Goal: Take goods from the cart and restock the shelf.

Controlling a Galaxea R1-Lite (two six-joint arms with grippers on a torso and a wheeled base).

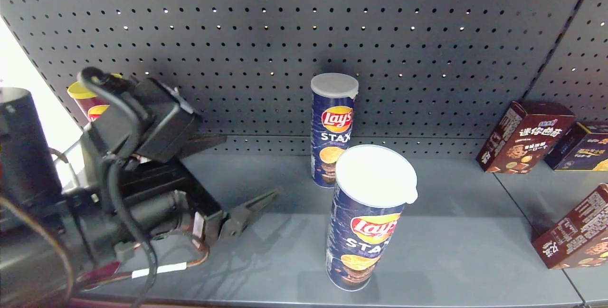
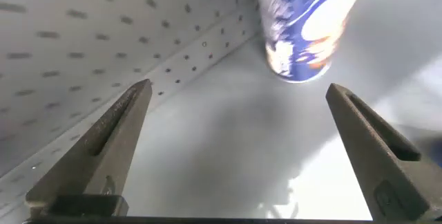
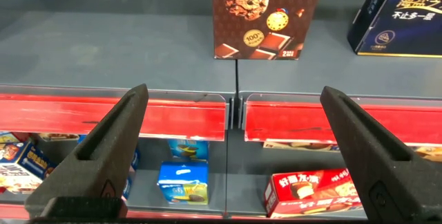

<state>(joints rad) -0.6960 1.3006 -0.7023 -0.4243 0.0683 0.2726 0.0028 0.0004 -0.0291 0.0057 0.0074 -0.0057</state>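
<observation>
1. Dark-blue cylindrical chip can with white plastic lid (image 1: pixel 365 222) stands upright near the front of the grey metal shelf (image 1: pixel 451 251), with a matching can (image 1: pixel 332 132) at its 11 o'clock, probably to form a row.
2. Left end effector (image 2: pixel 238 89), at its 9 o'clock, is spread and empty, so the can stands free.
3. Right end effector (image 3: pixel 235 91) is spread and empty, with a brown cardboard cookie box (image 3: pixel 268 16) at its 12 o'clock.

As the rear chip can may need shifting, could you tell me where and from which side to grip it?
Probably its round wall at mid-height, below the lid, approached level from the robot's left. The rear chip can stands upright; the front can crowds its near side, the pegboard backs it, and the open left gripper faces it across bare shelf.
</observation>
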